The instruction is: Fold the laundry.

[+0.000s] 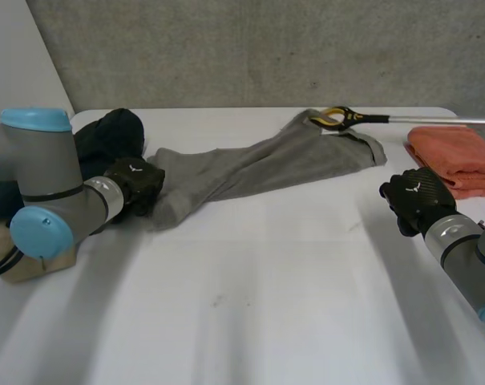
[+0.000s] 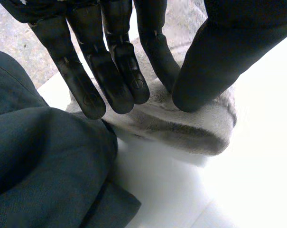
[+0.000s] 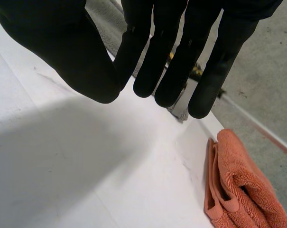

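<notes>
A long grey towel lies across the far white surface (image 1: 250, 305). Left robot hand (image 2: 110, 66) is over the towel's left end. Right robot hand (image 3: 181, 57) spread, empty, near right.

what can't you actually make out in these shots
Head view: the end of the grey towel is covered by the left robot hand.
Head view: the dark garment lies partly behind the left arm; its type is unclear.
Head view: the grabber tool and the orange towel run off the edge.
Right wrist view: the right robot hand hides the grabber tool's jaws.
</notes>
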You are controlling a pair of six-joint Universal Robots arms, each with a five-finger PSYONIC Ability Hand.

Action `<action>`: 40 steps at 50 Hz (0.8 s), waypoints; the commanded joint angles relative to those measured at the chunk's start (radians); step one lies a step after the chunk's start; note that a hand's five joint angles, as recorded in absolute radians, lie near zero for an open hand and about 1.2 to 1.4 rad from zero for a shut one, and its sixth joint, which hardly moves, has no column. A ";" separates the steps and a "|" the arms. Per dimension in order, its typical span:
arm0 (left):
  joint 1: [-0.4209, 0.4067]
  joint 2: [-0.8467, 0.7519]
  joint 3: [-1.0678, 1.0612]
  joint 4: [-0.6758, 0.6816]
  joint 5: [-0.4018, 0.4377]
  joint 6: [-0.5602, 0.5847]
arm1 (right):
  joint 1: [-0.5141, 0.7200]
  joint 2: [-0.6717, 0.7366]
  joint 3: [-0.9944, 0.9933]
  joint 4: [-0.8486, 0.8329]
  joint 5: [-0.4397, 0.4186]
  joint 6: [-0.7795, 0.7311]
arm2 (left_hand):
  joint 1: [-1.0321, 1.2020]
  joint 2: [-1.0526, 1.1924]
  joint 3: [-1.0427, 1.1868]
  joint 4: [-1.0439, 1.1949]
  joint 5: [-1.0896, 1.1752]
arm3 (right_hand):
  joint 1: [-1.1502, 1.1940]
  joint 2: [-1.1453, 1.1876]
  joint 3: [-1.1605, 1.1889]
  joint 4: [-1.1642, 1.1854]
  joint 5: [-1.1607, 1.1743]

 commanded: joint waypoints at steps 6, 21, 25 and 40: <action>-0.040 0.216 -0.153 0.085 -0.039 -0.163 | -0.001 -0.061 0.004 0.037 -0.008 -0.005 | 0.225 0.204 0.208 0.199 0.244 | 0.057 0.016 0.009 -0.001 0.032; -0.074 0.121 0.011 0.010 -0.075 -0.103 | 0.026 -0.063 -0.005 0.066 -0.011 -0.002 | -0.864 -0.884 -0.881 -0.890 -0.845 | -0.169 -0.211 -0.217 -0.227 -0.194; -0.062 0.049 0.102 0.046 -0.076 -0.108 | 0.035 -0.063 0.005 0.066 -0.011 0.000 | -0.864 -0.884 -0.881 -0.890 -0.845 | -0.219 -0.260 -0.267 -0.277 -0.244; -0.074 -0.197 0.248 -0.018 -0.088 -0.105 | 0.026 -0.071 -0.004 0.066 -0.005 -0.002 | -0.802 -0.823 -0.820 -0.828 -0.784 | -0.289 -0.331 -0.338 -0.348 -0.315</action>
